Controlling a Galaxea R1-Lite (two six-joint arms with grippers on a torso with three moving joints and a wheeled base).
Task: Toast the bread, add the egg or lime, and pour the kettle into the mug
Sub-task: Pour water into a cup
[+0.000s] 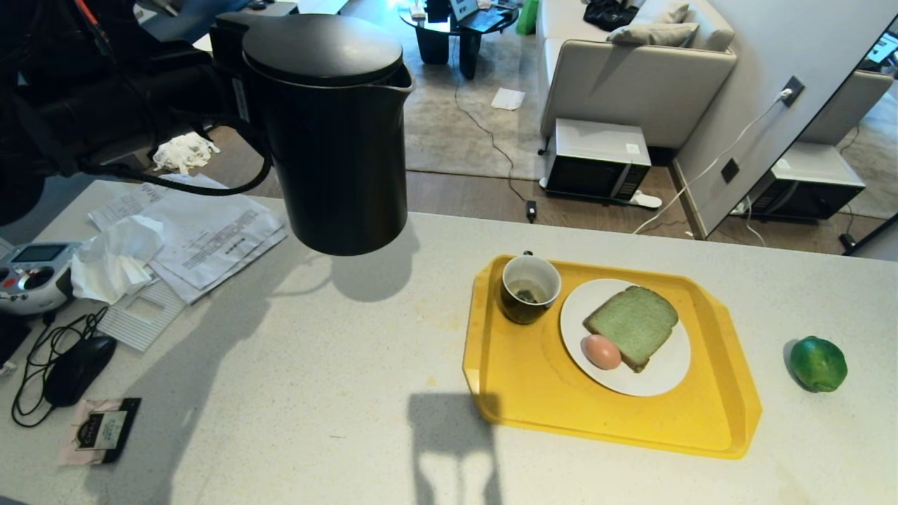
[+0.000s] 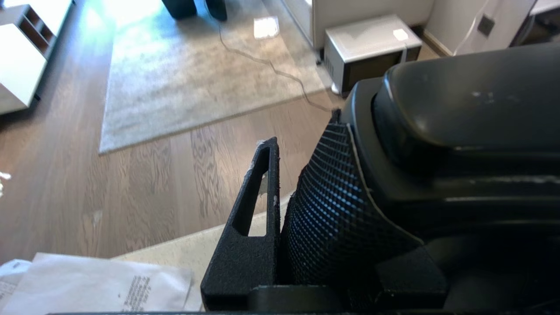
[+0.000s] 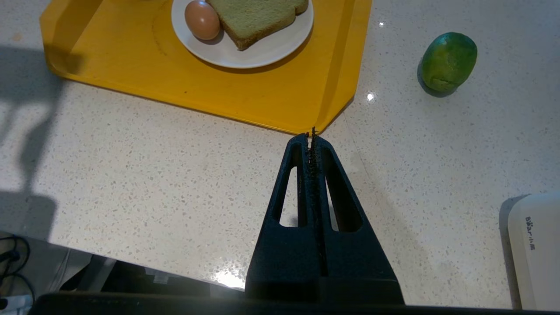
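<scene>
The tall black kettle [image 1: 330,133] hangs upright in the air above the counter's back left. My left gripper [image 2: 302,175] is shut on its textured handle [image 2: 337,201], and the lid [image 2: 472,100] shows close beside it. The mug [image 1: 530,287], with dark dregs inside, stands on the yellow tray [image 1: 610,421]. Next to it a white plate [image 1: 666,375] carries the bread [image 1: 633,324] and the egg [image 1: 602,351]. The lime [image 1: 818,363] lies on the counter right of the tray. My right gripper [image 3: 311,135] is shut and empty, hovering near the tray's front corner [image 3: 319,124].
Papers [image 1: 210,238], a crumpled tissue [image 1: 116,256], a handheld controller [image 1: 31,273], a mouse with cable [image 1: 77,368] and a small packet [image 1: 102,429] crowd the counter's left. A white appliance [image 3: 536,249] sits at the near right. The floor drops away behind the counter.
</scene>
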